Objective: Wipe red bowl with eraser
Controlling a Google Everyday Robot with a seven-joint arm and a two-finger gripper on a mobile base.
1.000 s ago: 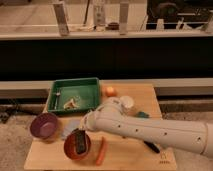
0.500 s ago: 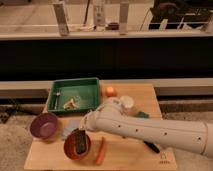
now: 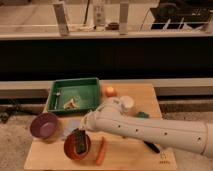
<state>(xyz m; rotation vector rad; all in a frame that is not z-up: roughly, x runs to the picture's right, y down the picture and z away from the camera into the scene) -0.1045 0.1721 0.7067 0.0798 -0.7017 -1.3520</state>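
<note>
The red bowl (image 3: 75, 148) sits on the wooden table (image 3: 130, 152) near its front left. My gripper (image 3: 80, 137) reaches out above the bowl from the right, at the end of the big white arm (image 3: 150, 127). A small dark block, the eraser (image 3: 79, 142), is over the bowl at the gripper's tip. The gripper's fingers are hidden behind the arm's end and the eraser.
A purple bowl (image 3: 44, 125) stands left of the red one. A green tray (image 3: 74, 95) with small items lies behind. An orange ball (image 3: 110, 91), a white cup (image 3: 127, 102), a carrot-like stick (image 3: 101, 151), a teal block (image 3: 142, 114) and a black stick (image 3: 152, 146) lie nearby.
The arm's end and the eraser have not moved; the bowl and other objects stay put.
</note>
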